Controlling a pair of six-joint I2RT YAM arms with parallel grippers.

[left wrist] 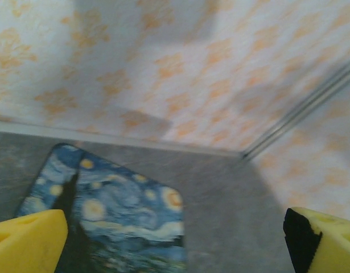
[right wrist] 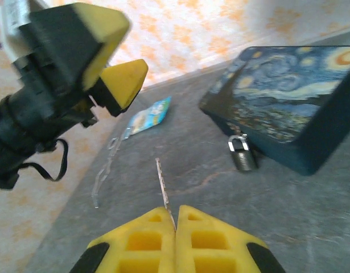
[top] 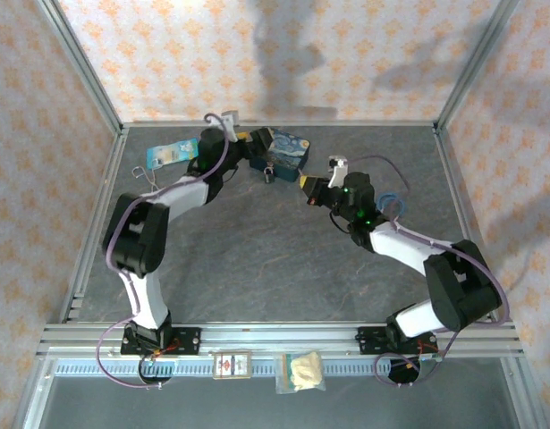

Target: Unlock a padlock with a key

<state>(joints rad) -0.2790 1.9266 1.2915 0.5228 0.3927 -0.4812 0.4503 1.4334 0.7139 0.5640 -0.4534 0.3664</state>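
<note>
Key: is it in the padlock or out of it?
Out. The right tool pinches the key, tip free; the padlock hangs apart, on the blue tin's latch.

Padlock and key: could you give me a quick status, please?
Left gripper open, near tin. Right gripper shut on key. Padlock hanging on tin's latch, key not inserted.

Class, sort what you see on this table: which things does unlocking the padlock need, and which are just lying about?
Needed: padlock; key, pinched in the shut right gripper.
Lying about: blue starry tin; blue packet; bent wire loop.
</note>
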